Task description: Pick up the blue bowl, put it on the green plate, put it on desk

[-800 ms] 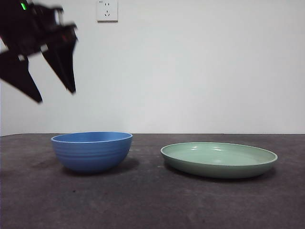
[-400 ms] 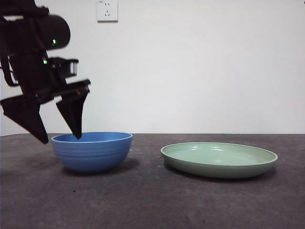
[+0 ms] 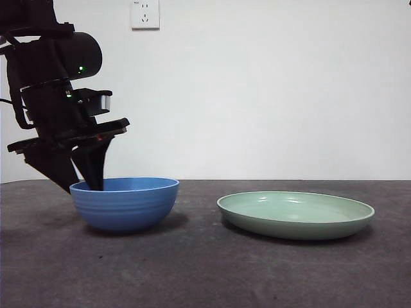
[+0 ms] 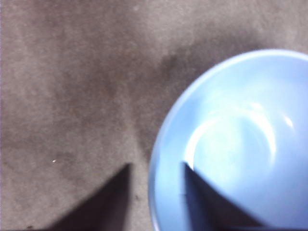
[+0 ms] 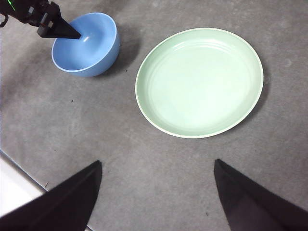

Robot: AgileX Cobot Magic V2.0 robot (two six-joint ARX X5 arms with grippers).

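Left pincer (image 4: 155, 175) lowered, straddling blue bowl (image 4: 231, 144) rim

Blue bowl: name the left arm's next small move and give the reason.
Probably close the left end effector on the blue bowl's rim, then lift. Its jaws are open and straddle the wall, one inside the bowl, one outside, near the rim. The bowl sits on the desk, apart from the green plate. The right end effector hangs open above.

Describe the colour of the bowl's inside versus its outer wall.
The blue bowl is lighter blue inside, medium blue with faint ridges outside; the right wrist view shows both.
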